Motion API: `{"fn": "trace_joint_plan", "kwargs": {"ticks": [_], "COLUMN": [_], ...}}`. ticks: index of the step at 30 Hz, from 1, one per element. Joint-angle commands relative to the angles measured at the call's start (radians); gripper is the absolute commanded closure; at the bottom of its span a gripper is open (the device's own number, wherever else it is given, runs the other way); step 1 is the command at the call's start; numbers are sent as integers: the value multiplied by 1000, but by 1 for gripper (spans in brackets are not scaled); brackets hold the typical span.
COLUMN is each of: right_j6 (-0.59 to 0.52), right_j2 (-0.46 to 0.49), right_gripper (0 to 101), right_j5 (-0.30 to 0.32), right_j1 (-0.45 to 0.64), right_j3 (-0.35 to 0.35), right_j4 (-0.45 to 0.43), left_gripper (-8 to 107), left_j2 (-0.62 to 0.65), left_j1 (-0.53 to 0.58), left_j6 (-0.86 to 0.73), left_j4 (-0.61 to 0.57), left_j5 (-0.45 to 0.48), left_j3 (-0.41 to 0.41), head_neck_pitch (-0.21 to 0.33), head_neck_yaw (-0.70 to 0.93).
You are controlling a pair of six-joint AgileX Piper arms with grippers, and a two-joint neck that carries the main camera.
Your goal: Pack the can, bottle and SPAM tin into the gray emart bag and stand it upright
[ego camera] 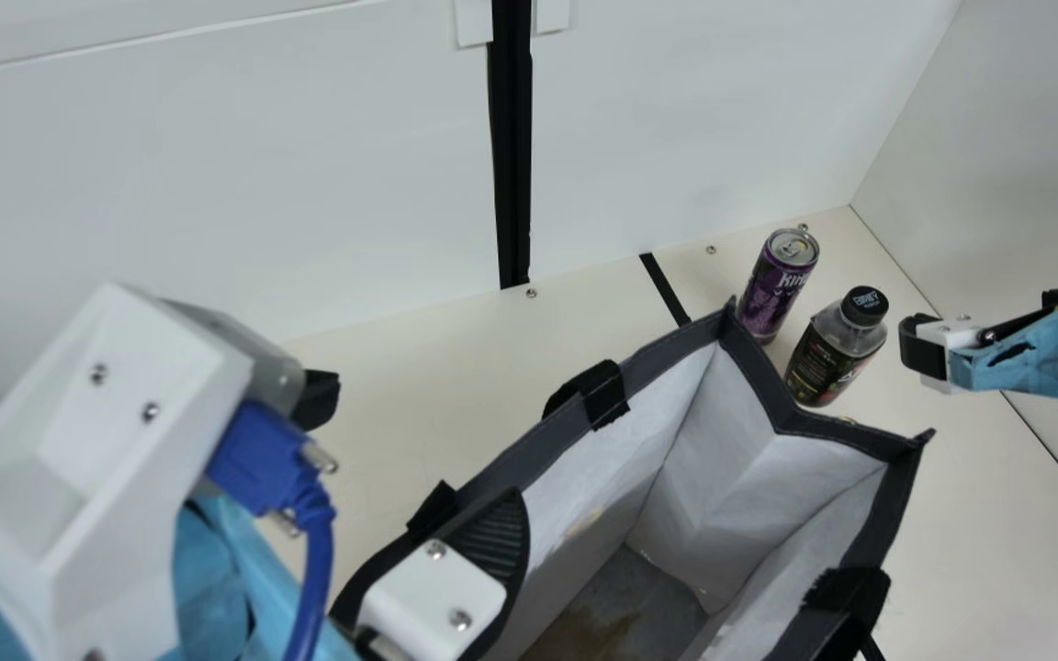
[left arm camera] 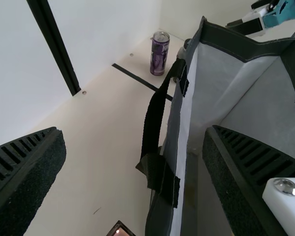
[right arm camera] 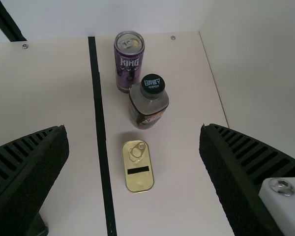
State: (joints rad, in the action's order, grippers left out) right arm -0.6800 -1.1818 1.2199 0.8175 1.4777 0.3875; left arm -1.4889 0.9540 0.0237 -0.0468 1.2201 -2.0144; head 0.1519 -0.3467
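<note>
In the main view's lower centre, the spread left gripper (left arm camera: 132, 132) straddles the gray emart bag (ego camera: 759, 372), presumably for steadying; right, the spread right gripper (right arm camera: 133, 130) holds still near the bottle (ego camera: 830, 356).

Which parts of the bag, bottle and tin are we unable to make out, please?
Near end of the bag: main view, cut off by the bottom edge.
Most of the bottle: left wrist view, behind the bag.
Underside of the tin: right wrist view, beneath its own top.
</note>
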Motion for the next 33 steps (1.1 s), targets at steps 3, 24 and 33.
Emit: {"fn": "trace_joint_plan", "kwargs": {"ticks": [3,24,33], "right_j6": [0,0,0], "right_j2": [0,0,0], "right_gripper": [6,6,6], "right_j5": [0,0,0], "right_j1": [0,0,0], "right_j3": [0,0,0], "right_j4": [0,0,0], "left_gripper": [9,9,49], "left_j2": [-21,-121,-145], "left_j1": [-3,1,8], "left_j6": [-5,-20,-18], "left_j4": [-15,-102,-123], "left_j5": [0,0,0], "left_j3": [-1,28,36], "head_neck_pitch": [23,23,23], "head_neck_yaw": [-2,-2,-2]}}
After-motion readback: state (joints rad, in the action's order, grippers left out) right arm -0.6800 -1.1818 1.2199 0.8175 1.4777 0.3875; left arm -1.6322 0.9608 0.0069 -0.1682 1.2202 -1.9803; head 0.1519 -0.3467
